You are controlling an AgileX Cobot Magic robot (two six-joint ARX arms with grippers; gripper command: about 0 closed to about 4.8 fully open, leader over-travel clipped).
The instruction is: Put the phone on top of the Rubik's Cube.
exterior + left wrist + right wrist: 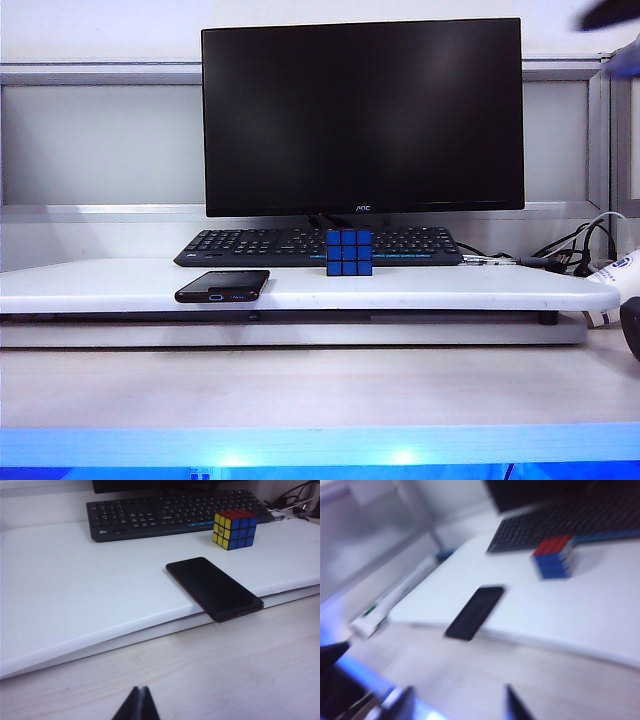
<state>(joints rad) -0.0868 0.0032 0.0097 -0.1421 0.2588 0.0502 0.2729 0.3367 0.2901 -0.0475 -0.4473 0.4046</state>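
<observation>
The black phone [222, 285] [215, 587] [475, 612] lies flat on the white raised board [450, 288], one end jutting over its front edge. To its right and further back, the Rubik's Cube [349, 252] [235, 529] [552, 557] stands in front of the keyboard, with blue, yellow and red faces showing. My left gripper [141, 692] is shut and empty, low over the wooden desk, well short of the phone. In the blurred right wrist view, my right gripper [459, 695] is open and empty above the desk, short of the phone.
A black keyboard [260, 245] and a dark monitor [362, 115] stand behind the cube. Cables [575, 250] and a white object [612, 285] lie at the right end of the board. A white packet with green marks [390, 602] lies beside the board.
</observation>
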